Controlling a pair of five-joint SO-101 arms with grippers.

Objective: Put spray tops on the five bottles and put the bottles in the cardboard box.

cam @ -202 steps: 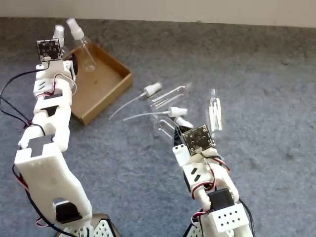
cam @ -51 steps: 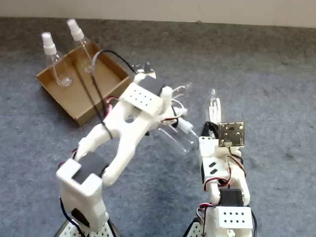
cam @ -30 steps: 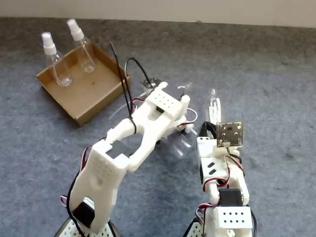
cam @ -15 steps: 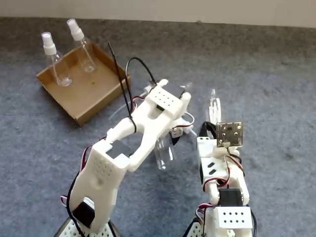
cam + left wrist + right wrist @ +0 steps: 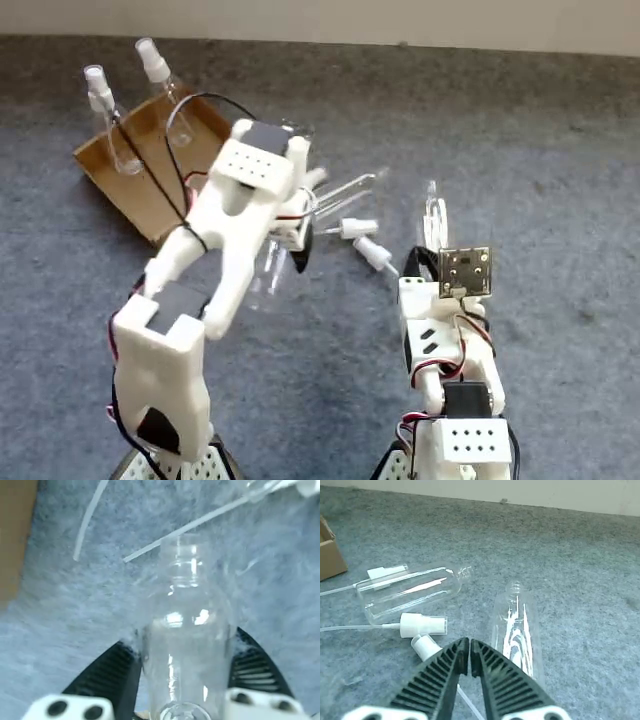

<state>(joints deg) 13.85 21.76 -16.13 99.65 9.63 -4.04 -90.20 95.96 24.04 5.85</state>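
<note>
While in left gripper (image 5: 185, 647), bottle (image 5: 186, 592) over open carpet (image 5: 500, 130) near cardboard box (image 5: 120, 198).

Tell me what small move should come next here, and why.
Probably open the right gripper and lower it onto the nearest spray top. The left gripper holds an uncapped bottle, the right one is shut on nothing, and that top lies just ahead.

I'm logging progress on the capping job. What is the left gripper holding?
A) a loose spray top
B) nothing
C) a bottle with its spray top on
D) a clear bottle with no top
D: in the left wrist view, the left gripper is clamped on a clear bottle whose threaded neck is bare.
</note>
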